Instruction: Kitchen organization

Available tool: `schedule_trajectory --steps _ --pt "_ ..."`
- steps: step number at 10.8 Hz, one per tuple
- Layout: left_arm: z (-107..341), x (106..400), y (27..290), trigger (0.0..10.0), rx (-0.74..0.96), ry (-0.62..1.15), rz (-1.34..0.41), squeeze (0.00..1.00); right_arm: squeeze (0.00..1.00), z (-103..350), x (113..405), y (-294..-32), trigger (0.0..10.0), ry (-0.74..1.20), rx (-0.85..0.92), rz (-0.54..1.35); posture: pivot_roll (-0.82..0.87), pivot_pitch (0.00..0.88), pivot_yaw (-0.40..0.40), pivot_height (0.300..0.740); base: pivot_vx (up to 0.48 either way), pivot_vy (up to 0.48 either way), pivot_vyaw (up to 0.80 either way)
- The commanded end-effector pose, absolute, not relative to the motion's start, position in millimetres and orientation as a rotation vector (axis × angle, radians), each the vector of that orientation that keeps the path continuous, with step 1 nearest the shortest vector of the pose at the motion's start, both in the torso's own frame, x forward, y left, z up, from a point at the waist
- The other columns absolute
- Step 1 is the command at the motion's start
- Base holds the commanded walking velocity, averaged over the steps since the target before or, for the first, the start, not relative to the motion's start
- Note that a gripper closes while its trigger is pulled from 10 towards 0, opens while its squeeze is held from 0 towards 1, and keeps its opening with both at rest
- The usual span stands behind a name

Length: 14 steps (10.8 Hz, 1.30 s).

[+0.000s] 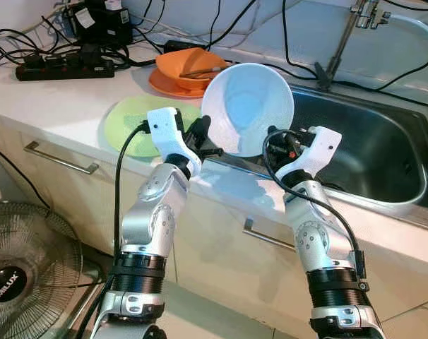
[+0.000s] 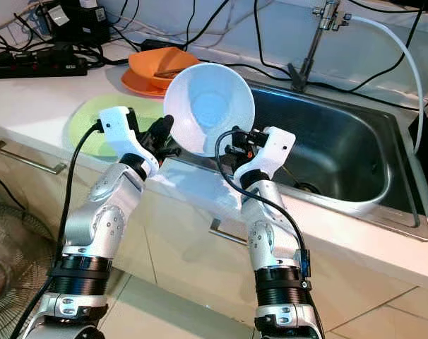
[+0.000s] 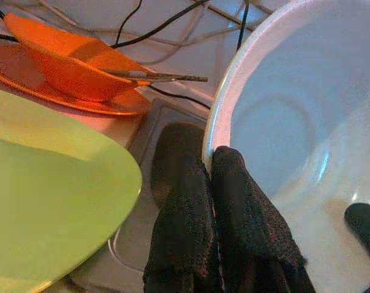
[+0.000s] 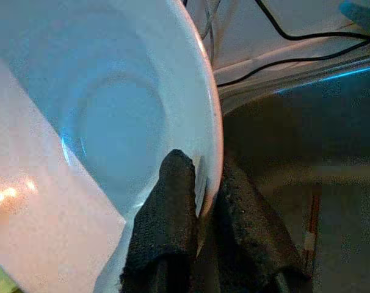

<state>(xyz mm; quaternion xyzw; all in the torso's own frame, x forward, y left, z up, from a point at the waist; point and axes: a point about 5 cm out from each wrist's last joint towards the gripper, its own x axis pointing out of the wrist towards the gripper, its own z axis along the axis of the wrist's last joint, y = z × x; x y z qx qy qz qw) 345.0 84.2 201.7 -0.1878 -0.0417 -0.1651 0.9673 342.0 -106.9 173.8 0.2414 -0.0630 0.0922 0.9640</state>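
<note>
A large white bowl (image 1: 247, 107) is held tilted, its hollow facing me, above the near left corner of the steel sink (image 1: 373, 152). My left gripper (image 1: 204, 138) is shut on the bowl's lower left rim (image 3: 212, 143); its fingers (image 3: 234, 201) pinch the edge. On the lower right rim (image 4: 210, 165) my right gripper (image 1: 273, 139) is shut, one finger (image 4: 173, 201) inside and the other behind. A green plate (image 1: 133, 123) lies on the counter to the left. Behind it an orange bowl (image 1: 189, 67) holding chopsticks (image 3: 157, 77) sits on an orange plate (image 1: 164, 85).
A tap (image 1: 341, 39) stands at the back of the sink. A black power strip (image 1: 62, 67) and tangled cables (image 1: 164, 28) lie along the back of the white counter (image 1: 51, 106). A fan (image 1: 23, 265) stands on the floor at the lower left. Drawer handles (image 1: 58, 159) run below the counter.
</note>
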Motion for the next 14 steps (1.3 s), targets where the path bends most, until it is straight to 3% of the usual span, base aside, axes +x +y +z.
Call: schedule_trajectory --steps 1,2,6,8,9,11,12,14 --pt "215.8 342.4 76.9 10.0 -0.352 -0.155 -0.376 0.27 0.0 172.2 341.3 -100.6 0.0 -0.107 0.477 0.219 0.09 0.049 -0.024 0.74 0.0 0.0 0.0" --pt "215.4 341.8 75.6 10.0 -0.323 -0.163 -0.386 1.0 0.0 173.2 341.3 -100.3 0.0 -0.109 0.486 0.22 0.09 0.047 -0.023 0.74 0.0 0.0 0.0" --pt "213.3 341.9 75.1 10.0 -0.295 -0.165 -0.383 1.0 0.0 183.1 344.0 -106.6 0.0 -0.148 0.518 0.196 0.09 0.046 -0.024 0.74 0.0 0.0 0.0" --pt "211.4 341.5 74.0 10.0 -0.278 -0.162 -0.387 1.0 0.0 204.2 350.9 -123.1 0.0 -0.218 0.541 0.121 0.08 0.039 -0.022 0.74 0.0 0.0 0.0" --pt "209.9 341.1 72.9 10.0 -0.268 -0.157 -0.392 0.0 0.0 209.4 352.8 -128.1 0.0 -0.238 0.539 0.099 0.08 0.037 -0.022 0.74 0.0 0.0 0.0" --pt "205.3 339.8 71.1 10.0 -0.254 -0.137 -0.402 0.0 0.0 215.4 361.3 -145.6 0.0 -0.265 0.517 0.014 0.09 0.03 -0.022 0.74 0.0 0.0 0.0" --pt "195.1 336.0 64.9 10.0 -0.219 -0.074 -0.455 0.0 0.0 214.6 371.1 -152.9 10.0 -0.254 0.4 -0.04 0.09 0.026 -0.022 0.74 0.0 0.0 0.0" --pt "181.7 326.8 55.7 10.0 -0.172 0.004 -0.535 0.0 0.0 210.6 385.5 -159.8 10.0 -0.228 0.271 -0.079 0.1 0.025 -0.025 0.74 0.0 0.0 0.0"
